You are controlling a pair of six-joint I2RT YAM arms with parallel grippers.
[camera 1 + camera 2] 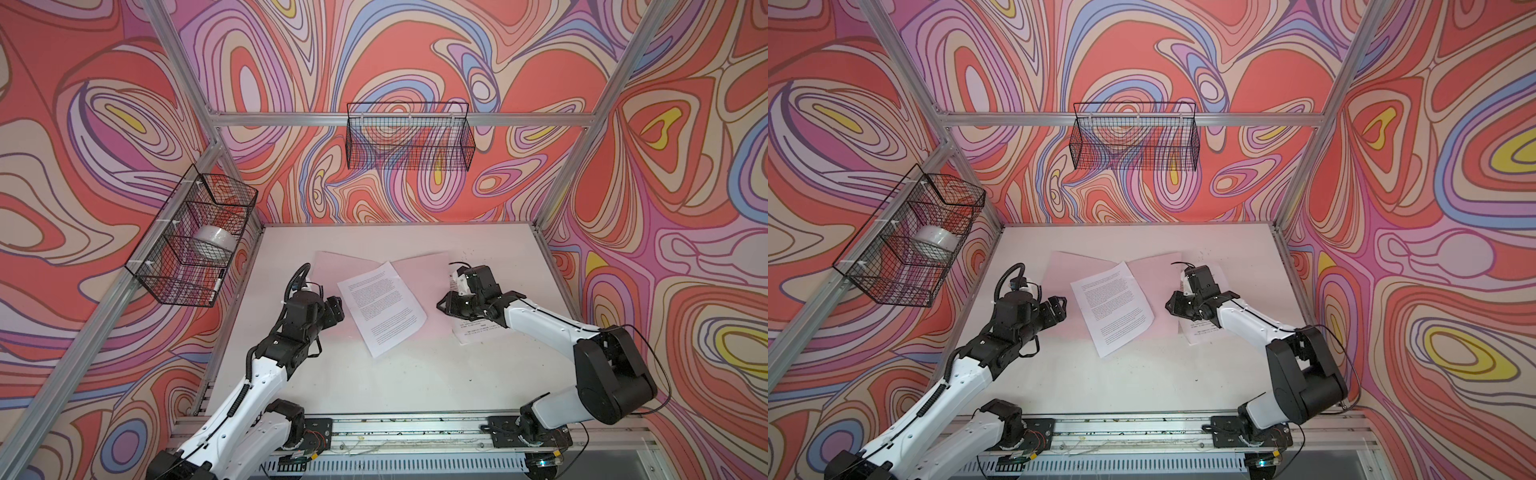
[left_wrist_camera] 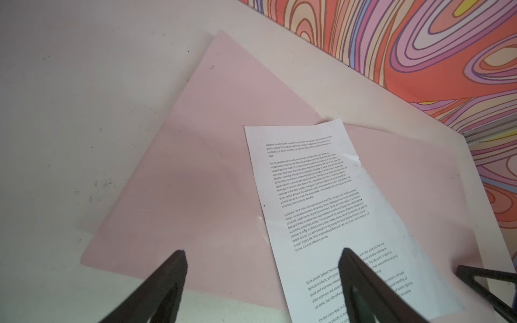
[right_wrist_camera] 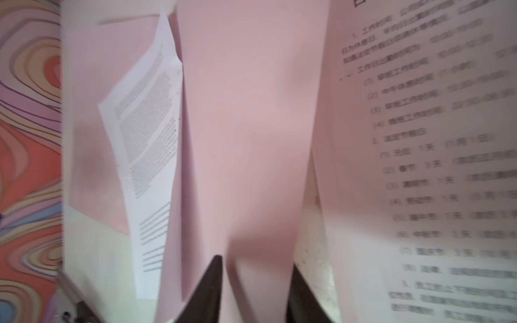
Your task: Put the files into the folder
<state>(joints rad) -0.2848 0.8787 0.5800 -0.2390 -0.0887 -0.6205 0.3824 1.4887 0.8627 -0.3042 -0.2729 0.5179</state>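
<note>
Folder (image 1: pixel 332 272) open on tabletop (image 1: pixel 415 382), spine running far-to-near. Printed sheet (image 1: pixel 382 309) across spine, long axis far-left to near-right, near end overhanging. Left pincer (image 2: pixel 263 253) spread wide, empty. Right pincer (image 3: pixel 256 263) half-parted astride right leaf.

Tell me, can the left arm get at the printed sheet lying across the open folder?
Probably yes: the jaws of the left arm stand open beside the sheet, over the folder's bare flap, with nothing between.
</note>
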